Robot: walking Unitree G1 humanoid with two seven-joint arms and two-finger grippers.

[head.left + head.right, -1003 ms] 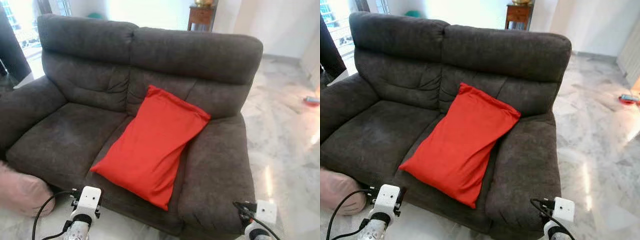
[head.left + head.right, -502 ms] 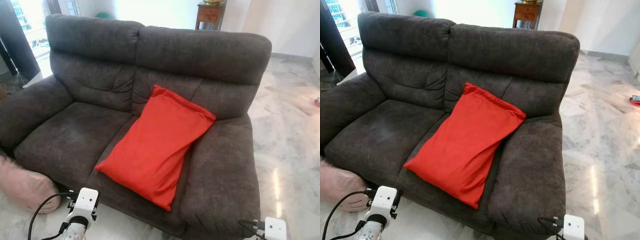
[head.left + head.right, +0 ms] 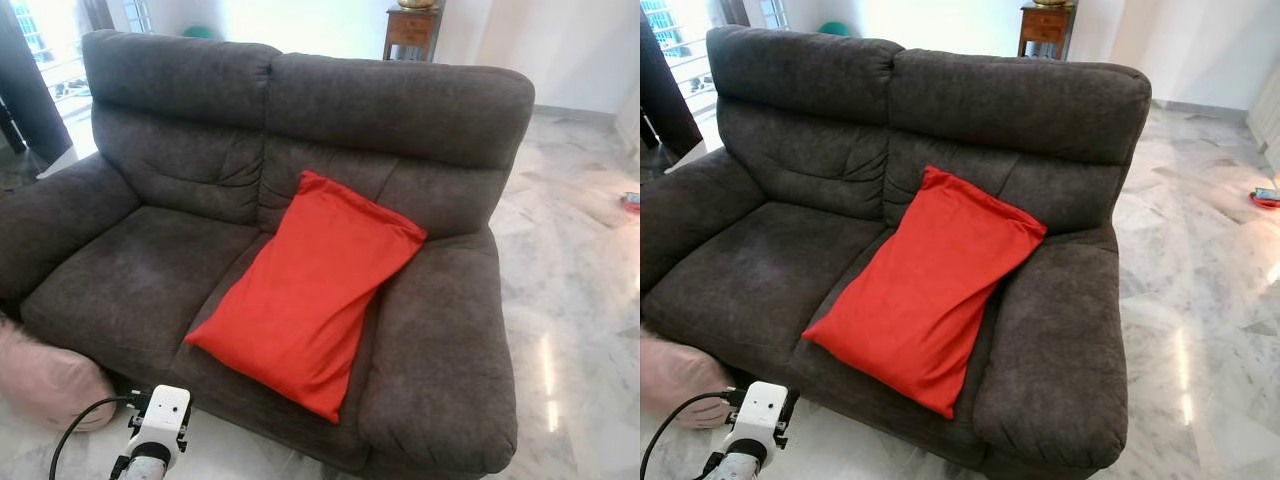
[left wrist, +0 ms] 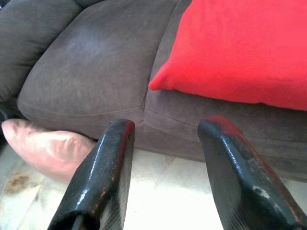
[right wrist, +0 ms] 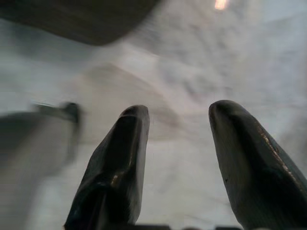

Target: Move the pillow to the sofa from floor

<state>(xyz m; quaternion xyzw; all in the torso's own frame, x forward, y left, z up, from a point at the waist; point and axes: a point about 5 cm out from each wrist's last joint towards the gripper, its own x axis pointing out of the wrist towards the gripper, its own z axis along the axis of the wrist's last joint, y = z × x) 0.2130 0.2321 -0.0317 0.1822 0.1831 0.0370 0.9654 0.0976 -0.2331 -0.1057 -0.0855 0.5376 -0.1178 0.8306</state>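
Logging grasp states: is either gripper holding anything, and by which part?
Nothing is held. The left gripper and right gripper are both open and empty; the red pillow lies on the sofa.

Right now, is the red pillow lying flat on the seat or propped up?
Propped up: the red pillow leans at a slant, its upper end against the sofa backrest and its lower corner at the seat's front edge.

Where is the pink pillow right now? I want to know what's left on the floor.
In the left eye view, the pink pillow lies on the floor at the robot's left, against the sofa's front corner, just beyond the open left pincer.
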